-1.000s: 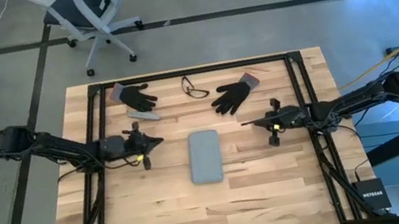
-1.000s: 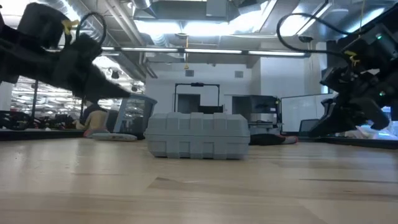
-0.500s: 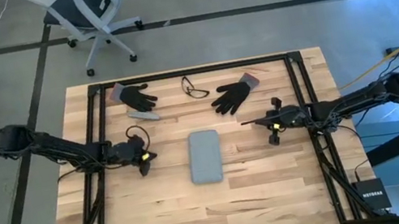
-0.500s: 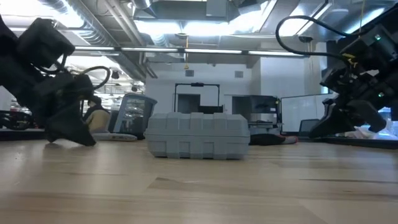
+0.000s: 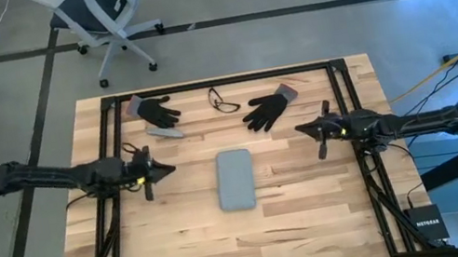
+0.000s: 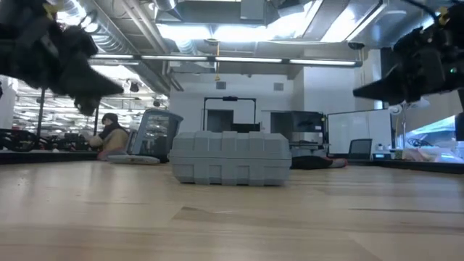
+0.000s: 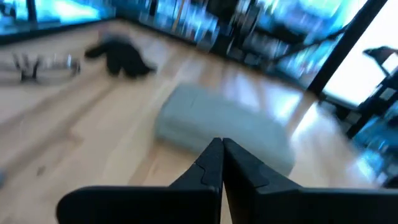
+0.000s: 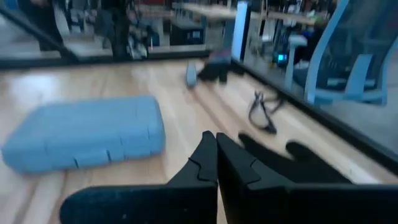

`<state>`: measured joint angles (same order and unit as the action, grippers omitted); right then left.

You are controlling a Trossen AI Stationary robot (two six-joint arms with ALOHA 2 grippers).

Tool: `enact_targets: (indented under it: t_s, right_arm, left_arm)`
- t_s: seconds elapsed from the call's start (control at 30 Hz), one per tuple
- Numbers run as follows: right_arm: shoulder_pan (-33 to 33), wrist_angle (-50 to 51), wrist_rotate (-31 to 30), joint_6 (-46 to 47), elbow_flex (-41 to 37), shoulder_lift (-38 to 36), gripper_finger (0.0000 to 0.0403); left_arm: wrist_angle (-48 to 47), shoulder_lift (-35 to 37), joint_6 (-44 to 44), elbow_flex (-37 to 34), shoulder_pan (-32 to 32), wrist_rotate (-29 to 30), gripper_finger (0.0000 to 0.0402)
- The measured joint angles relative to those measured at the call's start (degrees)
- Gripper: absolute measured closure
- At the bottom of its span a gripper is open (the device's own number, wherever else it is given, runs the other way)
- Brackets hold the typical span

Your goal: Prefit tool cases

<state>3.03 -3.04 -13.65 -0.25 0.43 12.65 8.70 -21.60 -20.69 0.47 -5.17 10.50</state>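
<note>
Wooden table (image 5: pixel 320 216): closed case (image 5: pixel 236 179) at centre, gloves (image 5: pixel 268 107), glasses (image 5: pixel 223 101). Grippers, left (image 5: pixel 170 167) and right (image 5: pixel 298 129), pressed together, empty. Workshop beyond; person (image 6: pixel 110 135) seated.

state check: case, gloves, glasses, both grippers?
Case: closed, flat on table centre, untouched.
Left glove: flat at far edge.
Right glove: flat at far edge.
Glasses: lying between the gloves.
Left gripper: shut, empty, left of case.
Right gripper: shut, empty, right of case.

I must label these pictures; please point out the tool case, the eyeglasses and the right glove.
tool case (image 5: pixel 236 179), high view, middle of its lid
eyeglasses (image 5: pixel 223 100), high view, its frame
right glove (image 5: pixel 266 109), high view, its palm
</note>
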Motion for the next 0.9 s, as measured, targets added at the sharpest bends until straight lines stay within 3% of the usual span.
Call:
enact_targets:
  t_s: [0.23, 0.47, 0.9]
  right_arm:
    - [0.0, 0.2, 0.0, 0.0, 0.0, -12.2, 0.0402]
    - [0.0, 0.1, -0.2, 0.0, 0.0, -12.5, 0.0402]
    - [-0.8, -0.1, -0.2, 0.0, 0.0, -8.8, 0.0402]
  left_arm:
    - [0.2, 11.9, 0.1, 0.0, 0.0, 0.1, 0.04]
    - [-1.8, 21.6, 0.1, 0.0, 0.4, 0.2, 0.04]
    - [-6.4, 21.4, -1.8, 0.0, -0.2, 0.2, 0.04]
